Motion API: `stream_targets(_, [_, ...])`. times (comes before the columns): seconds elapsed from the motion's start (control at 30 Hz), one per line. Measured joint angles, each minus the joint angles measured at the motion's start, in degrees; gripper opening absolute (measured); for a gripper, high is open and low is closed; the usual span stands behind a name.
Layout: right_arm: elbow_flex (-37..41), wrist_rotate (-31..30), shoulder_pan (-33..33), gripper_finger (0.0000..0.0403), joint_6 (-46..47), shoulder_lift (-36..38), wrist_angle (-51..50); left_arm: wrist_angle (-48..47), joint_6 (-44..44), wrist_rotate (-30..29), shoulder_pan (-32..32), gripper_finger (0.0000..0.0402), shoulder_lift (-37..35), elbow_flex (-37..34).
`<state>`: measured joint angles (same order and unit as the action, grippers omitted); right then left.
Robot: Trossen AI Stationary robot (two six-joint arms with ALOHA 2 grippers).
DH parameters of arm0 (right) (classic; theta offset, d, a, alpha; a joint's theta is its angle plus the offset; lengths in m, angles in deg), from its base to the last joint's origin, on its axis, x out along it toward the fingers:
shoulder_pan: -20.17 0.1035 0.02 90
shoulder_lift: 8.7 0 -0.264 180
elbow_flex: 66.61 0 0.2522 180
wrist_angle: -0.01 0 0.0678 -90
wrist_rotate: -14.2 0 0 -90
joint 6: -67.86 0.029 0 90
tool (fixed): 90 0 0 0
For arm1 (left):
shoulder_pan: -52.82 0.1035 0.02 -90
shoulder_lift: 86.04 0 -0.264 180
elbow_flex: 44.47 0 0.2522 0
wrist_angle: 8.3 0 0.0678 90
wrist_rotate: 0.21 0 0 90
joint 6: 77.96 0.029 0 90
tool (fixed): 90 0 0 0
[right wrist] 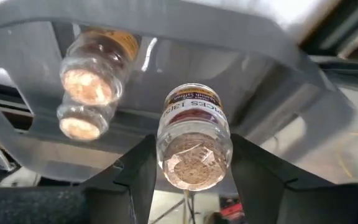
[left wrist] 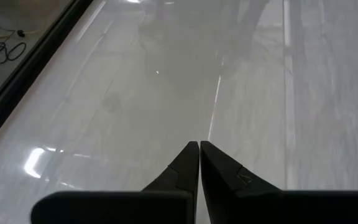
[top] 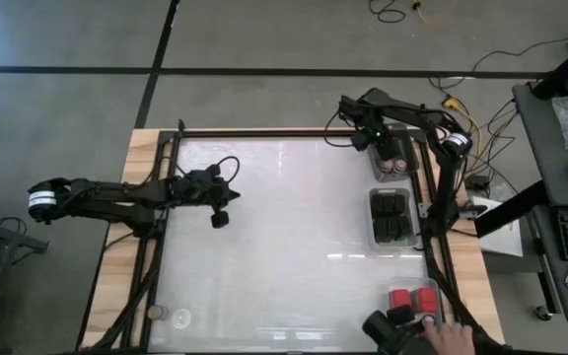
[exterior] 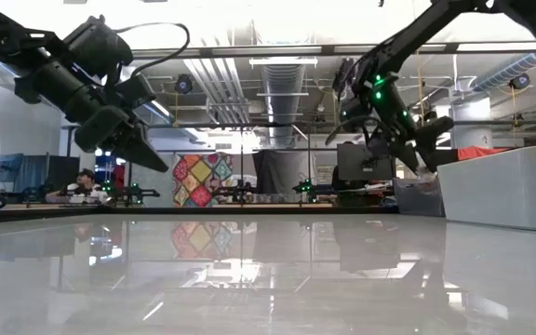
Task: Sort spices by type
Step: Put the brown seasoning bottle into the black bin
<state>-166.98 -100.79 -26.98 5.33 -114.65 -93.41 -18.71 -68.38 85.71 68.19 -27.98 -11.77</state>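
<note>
My right gripper (top: pixel 383 150) is at the far right of the table, over a clear tray (top: pixel 409 170), part open at a small glass spice jar (right wrist: pixel 194 134) with a cork top. Two more such jars (right wrist: pixel 91 70) (right wrist: pixel 79 121) stand in that tray. A second tray holds black blocks (top: pixel 390 217), and red blocks (top: pixel 412 299) sit near the right front corner. Two small jars (top: pixel 156 314) (top: pixel 178 318) stand near the left front corner. My left gripper (top: pixel 221 218) hangs shut above the table's left half, holding nothing. My right gripper reaches for the jar with its two fingers part open, not yet gripping it. The fingers (right wrist: pixel 138 168) come from above, slanting down. The jar is upright, cork up. I cannot tell whether its base touches the tray floor.
A person's hand (top: pixel 447 337) and a dark object (top: pixel 388 327) are at the front right corner beside the red blocks. The three trays line the right edge. A black frame (top: pixel 264 133) runs round the white tabletop, whose middle is bare.
</note>
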Motion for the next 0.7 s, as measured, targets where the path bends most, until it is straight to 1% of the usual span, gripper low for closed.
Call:
stream_targets(0.17, [0.1, 4.5, -1.6, 0.0171, 1.0, -2.2, 0.2, -0.4, -0.1, 0.0, 0.0, 0.0000, 0.0, 0.0])
stream_targets(0.33, [0.2, 8.7, -1.8, 0.0182, 1.9, -2.6, 0.3, -0.4, -0.2, 0.0, 0.0, 0.0000, 0.0, 0.0])
stream_targets(0.47, [0.7, 9.2, -1.8, 0.0180, 2.0, -2.7, -0.9, -0.4, -0.6, 0.0, 0.0, 0.0000, 0.0, 0.0])
stream_targets(0.7, [1.0, 10.9, -1.7, 0.0173, 4.8, -2.7, -2.0, -0.4, -0.7, 0.0, 0.0, 0.0000, 0.0, 0.0])
